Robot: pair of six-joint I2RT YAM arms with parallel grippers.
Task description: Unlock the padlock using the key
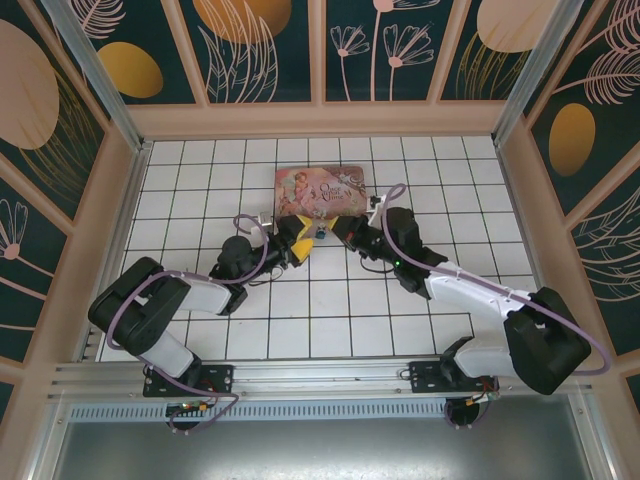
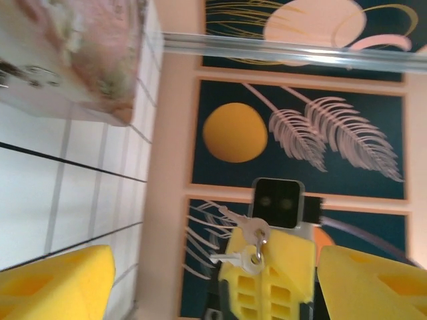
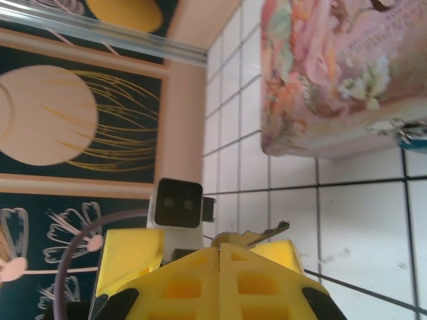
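The padlock [image 3: 413, 138] we find at the right edge of the right wrist frame, at the lower edge of the pink tin [image 3: 333, 73], while our left gripper [image 2: 213, 267] stands released, fingers wide apart, and our right gripper [image 3: 219, 252] is clenched on the key [image 3: 260, 235] at lower centre.

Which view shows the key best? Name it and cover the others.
Left wrist: the key shows whole, facing the camera, pinched in the shut right tool. The right wrist view catches its blade poking past the yellow fingers. The top view leaves it too small to make out.
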